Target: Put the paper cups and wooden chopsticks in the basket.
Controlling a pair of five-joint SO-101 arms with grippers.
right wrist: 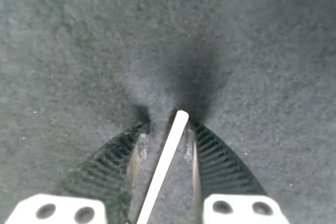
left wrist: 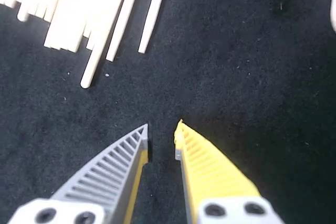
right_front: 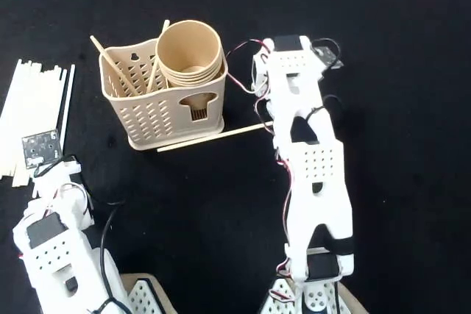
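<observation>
A beige slotted basket [right_front: 151, 119] stands at the back left of the black table. It holds a stack of paper cups [right_front: 190, 53] and a few wooden chopsticks [right_front: 110, 60] leaning inside. One chopstick [right_front: 213, 136] lies flat along the basket's front. Its end [right wrist: 163, 166] sits between the fingers of my right gripper [right wrist: 165, 129], which is open and straddles it on the cloth. A pile of loose chopsticks [right_front: 33, 108] lies at the far left. My left gripper [left wrist: 162, 127] hovers just short of that pile [left wrist: 79, 9], narrowly open with nothing between its fingers.
The right arm [right_front: 313, 174] stretches up the middle right of the table, beside the basket. The left arm [right_front: 51, 248] sits at the front left corner. Black cloth lies bare between the arms and on the right side.
</observation>
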